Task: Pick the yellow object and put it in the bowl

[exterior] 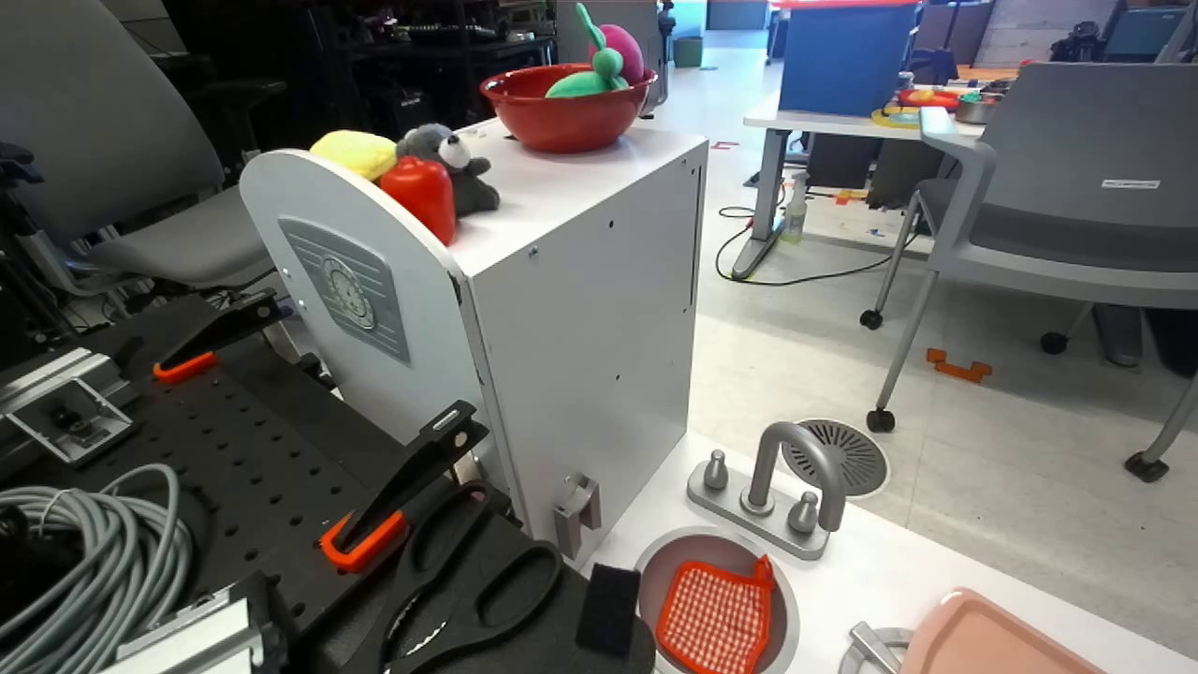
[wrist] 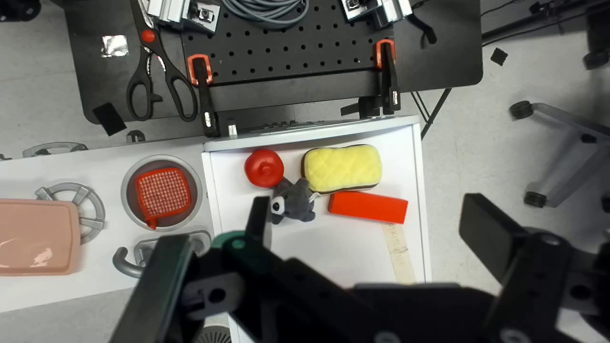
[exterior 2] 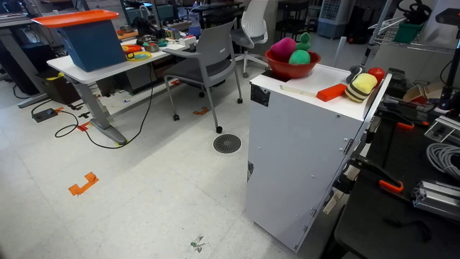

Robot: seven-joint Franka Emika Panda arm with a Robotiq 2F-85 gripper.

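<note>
Yellow, quilted above and dark at the lower edge: we entered the yellow object first, lying on top of the white cabinet. We read all hours with twelve at the top of the view.

By the wrist view, counted from the yellow object:
Red pepper, one: it lay at nine o'clock, apart.
Grey plush animal, one: eight o'clock; whether the two touched, we could not tell.
Red block, one: five o'clock, just beside it.
Sink basin, one: farther out at nine o'clock, a red checked pot holder inside.
Black scissors, one pair: ten o'clock, on the dark table.
Coiled grey cable, one: eleven o'clock, on a perforated black board.

Bowl, one, glossy red: we noted it upright on the cabinet top, well apart from the yellow object, between nine and ten o'clock from it in an exterior view. It held a magenta lump and green rounded pieces, joined or separate we could not tell.

Gripper, one, dark: we saw its fingers standing wide apart in the wrist view, one toward nine o'clock, its fellow toward three.
</note>
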